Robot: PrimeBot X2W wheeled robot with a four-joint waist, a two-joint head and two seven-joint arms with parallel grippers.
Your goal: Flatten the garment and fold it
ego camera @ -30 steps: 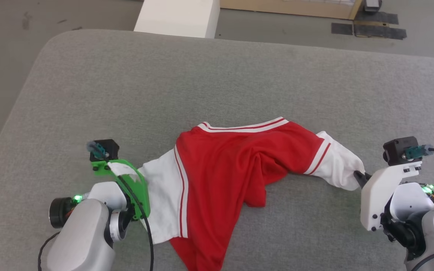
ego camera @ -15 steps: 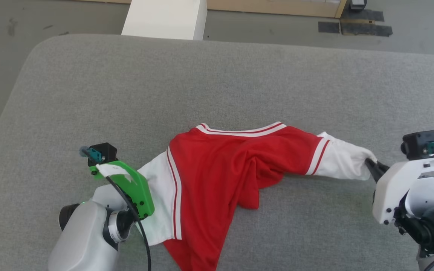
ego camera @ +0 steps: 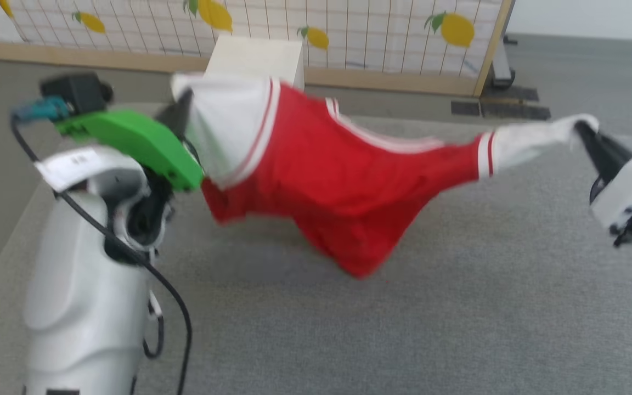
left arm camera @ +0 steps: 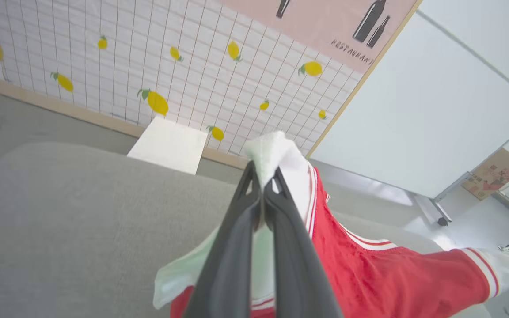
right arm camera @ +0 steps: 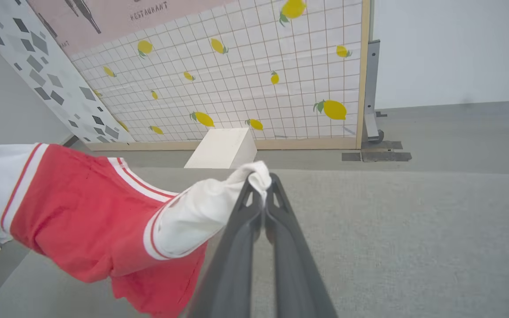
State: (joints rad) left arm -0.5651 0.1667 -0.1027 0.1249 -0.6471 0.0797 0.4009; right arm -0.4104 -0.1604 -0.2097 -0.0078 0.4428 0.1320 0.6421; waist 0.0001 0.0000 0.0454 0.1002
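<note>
The garment (ego camera: 338, 186), a red jersey with white sleeves and striped trim, hangs in the air above the grey table (ego camera: 458, 307), stretched between both arms. My left gripper (ego camera: 183, 107) is shut on the white left sleeve (left arm camera: 276, 154) at upper left. At the far right my right gripper (ego camera: 582, 129) is shut on the tip of the other white sleeve (right arm camera: 201, 207). The red body (right arm camera: 95, 221) sags between them, its lowest corner hanging just above the table. The number print is hidden.
A white box (ego camera: 255, 57) stands on the floor beyond the table's far edge. Behind it is a grid-patterned lemon panel (ego camera: 349, 33) with a wooden frame. Grey floor (ego camera: 585, 71) surrounds the table.
The left gripper closed on the left sleeve, then both arms rose, lifting the garment off the table and stretching it. The head camera tilted up, so the wall panel has come into view.
</note>
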